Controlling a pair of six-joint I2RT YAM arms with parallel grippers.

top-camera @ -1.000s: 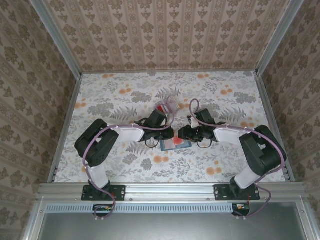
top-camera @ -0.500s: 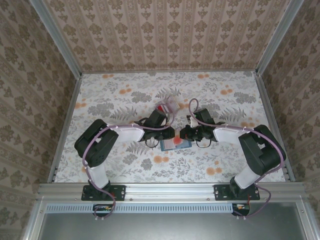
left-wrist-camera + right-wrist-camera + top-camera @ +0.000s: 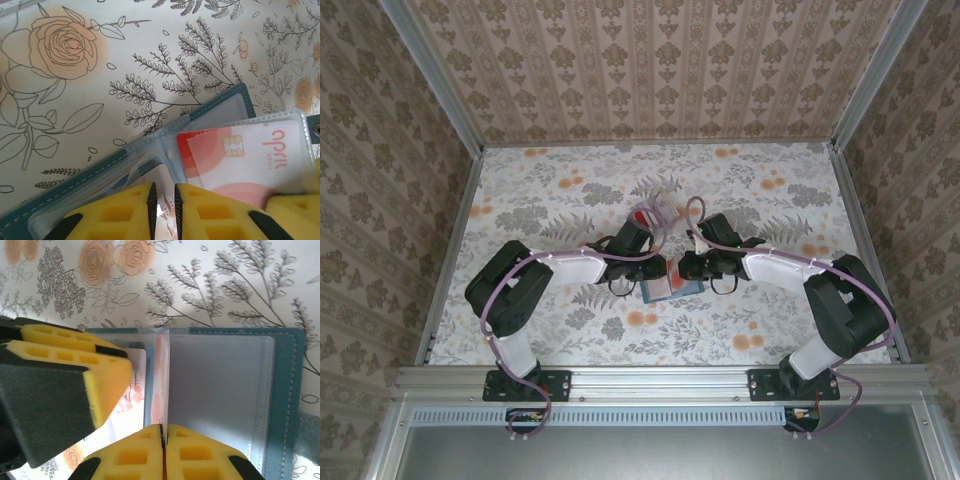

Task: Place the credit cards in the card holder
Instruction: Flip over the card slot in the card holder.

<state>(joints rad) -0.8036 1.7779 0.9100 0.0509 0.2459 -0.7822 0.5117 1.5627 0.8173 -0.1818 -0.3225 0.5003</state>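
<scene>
Over the open wallet (image 3: 285, 405), my right gripper (image 3: 162, 432) pinches the upright sleeve (image 3: 161, 380) holding a card (image 3: 250, 155), lengthwise along the spine (image 3: 164, 331); my left gripper (image 3: 163, 200), just beside it, is nearly closed, grip unclear.

The top camera sits high up at the near side and looks down on the whole table (image 3: 520, 190). The two wrist cameras look down from very close, from opposite sides. All three see the card holder (image 3: 285, 405) in the middle.
</scene>
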